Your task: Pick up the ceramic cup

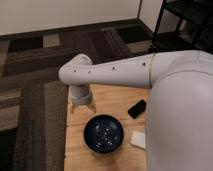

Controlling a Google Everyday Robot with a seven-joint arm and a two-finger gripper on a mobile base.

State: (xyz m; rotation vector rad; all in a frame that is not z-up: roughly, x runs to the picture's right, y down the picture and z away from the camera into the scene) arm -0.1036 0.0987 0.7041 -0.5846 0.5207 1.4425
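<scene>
Gripper points down at the table's left side, fingers spread apart, just behind the bowl; a block lies right of the bowl.

A light wooden bench stands on a carpet patterned in dark brown and tan blocks. On the bench sits a dark blue bowl speckled with pale flecks, upright, just in front of the gripper, which hangs over the bench's left part. To the bowl's right lie two flat things, well apart from each other: a small black slab set at a slant, farther back, and a white rectangular block nearer the front, just beside the bowl's rim. Beyond the carpet runs a pale wall and, in the far right corner, a black metal shelf rack.
</scene>
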